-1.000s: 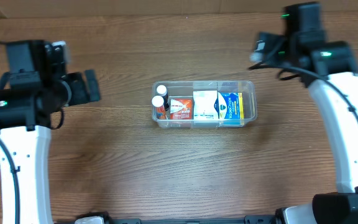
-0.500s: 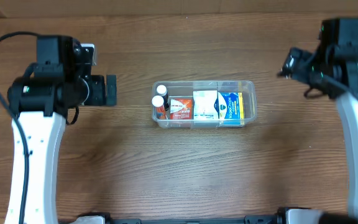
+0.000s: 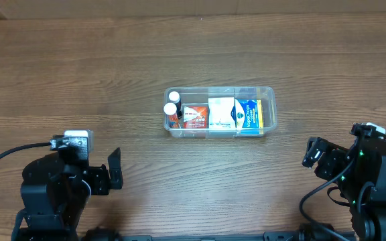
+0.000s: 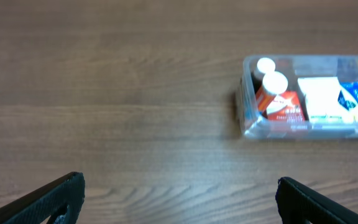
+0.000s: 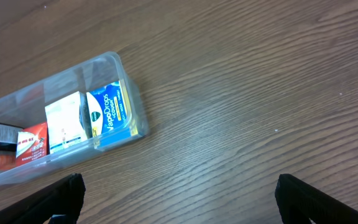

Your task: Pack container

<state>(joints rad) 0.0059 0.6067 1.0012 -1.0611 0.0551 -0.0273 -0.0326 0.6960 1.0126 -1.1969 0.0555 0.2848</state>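
My left pincer (image 4: 179,190) and right pincer (image 5: 179,186) gape fully, empty, touching nothing; the container (image 3: 220,136) sits at the middle of the table (image 3: 112,67), holding two white-capped bottles (image 3: 173,97) and three boxes (image 3: 221,112).

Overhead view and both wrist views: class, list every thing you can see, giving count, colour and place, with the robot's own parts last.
table: one, brown wood, beneath everything
container: one, clear plastic, middle of the table
bottles: two, white caps, inside the container at its left end
red-and-white box: one, inside the container, next to the bottles
white box: one, inside the container, near its middle
blue-and-yellow box: one, inside the container at its right end
left end effector: one, black, open and holding nothing, near side of the table, left of the container
right end effector: one, black, open and holding nothing, near side of the table, right of the container
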